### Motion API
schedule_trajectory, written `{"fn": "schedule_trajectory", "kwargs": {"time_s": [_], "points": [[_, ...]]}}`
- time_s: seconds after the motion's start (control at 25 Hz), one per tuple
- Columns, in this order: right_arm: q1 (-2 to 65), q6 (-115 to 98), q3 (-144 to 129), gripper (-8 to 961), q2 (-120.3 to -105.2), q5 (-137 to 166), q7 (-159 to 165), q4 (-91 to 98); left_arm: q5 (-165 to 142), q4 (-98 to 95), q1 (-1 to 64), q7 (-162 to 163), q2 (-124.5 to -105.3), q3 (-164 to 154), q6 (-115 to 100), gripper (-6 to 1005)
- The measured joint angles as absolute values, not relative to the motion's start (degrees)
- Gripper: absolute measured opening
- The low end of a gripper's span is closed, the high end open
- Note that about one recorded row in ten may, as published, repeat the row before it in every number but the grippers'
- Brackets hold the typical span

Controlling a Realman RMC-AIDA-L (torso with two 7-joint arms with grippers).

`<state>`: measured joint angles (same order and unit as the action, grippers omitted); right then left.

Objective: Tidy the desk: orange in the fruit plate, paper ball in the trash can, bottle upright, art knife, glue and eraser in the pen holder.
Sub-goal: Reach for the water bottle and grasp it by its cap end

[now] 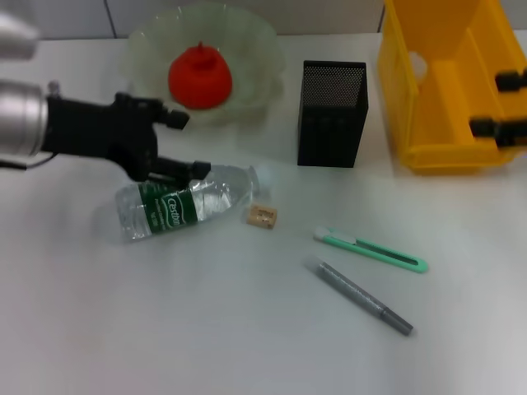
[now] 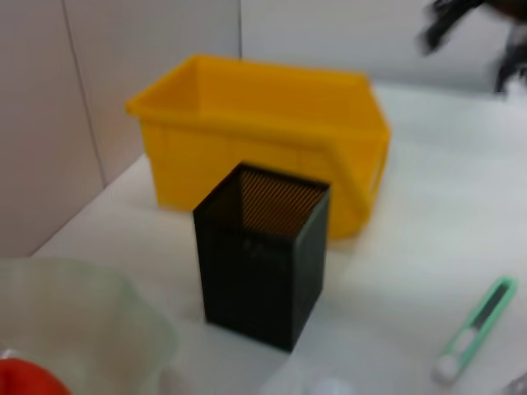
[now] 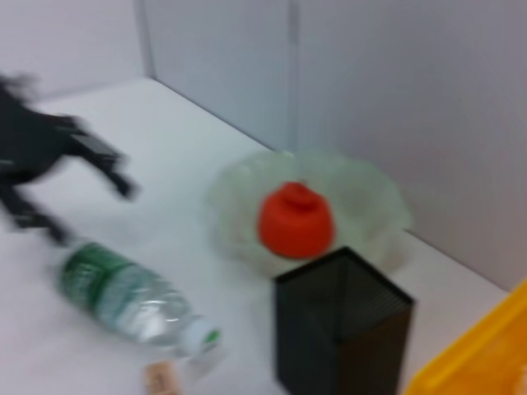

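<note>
The clear bottle (image 1: 177, 204) with a green label lies on its side on the desk. My left gripper (image 1: 188, 144) is open and empty just behind it, above its upper half. The orange (image 1: 200, 76) sits in the pale green fruit plate (image 1: 255, 49). A tan eraser (image 1: 262, 216) lies by the bottle's cap. The green art knife (image 1: 370, 249) and the grey glue stick (image 1: 362, 296) lie further right. The black mesh pen holder (image 1: 332, 113) stands empty-looking. My right gripper (image 1: 496, 103) is open over the yellow trash can (image 1: 436, 107). A paper ball shows in the can.
The left wrist view shows the pen holder (image 2: 263, 255), the yellow can (image 2: 255, 123) and the knife (image 2: 478, 329). The right wrist view shows the bottle (image 3: 132, 296), the left gripper (image 3: 92, 214), the orange (image 3: 295, 220) and the pen holder (image 3: 342, 329). A wall runs behind the desk.
</note>
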<state>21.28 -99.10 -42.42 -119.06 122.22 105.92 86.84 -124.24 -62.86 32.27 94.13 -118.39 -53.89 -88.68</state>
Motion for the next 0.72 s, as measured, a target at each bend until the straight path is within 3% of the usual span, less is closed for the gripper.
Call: {"fn": "schedule_trajectory", "kwargs": {"time_s": [0.28,0.72], "points": [[17.6,-103.6,-38.8,768,-119.14,118.0,97.5,80.7,-135.0,-63.2,39.0,103.9,-118.54,-65.9,-80.8,860],[17.7,-103.3,-37.4,769,-119.11,118.2,96.0,75.7,-142.9,-59.8,47.0,118.1,-119.12,-82.2,-75.8,845]]}}
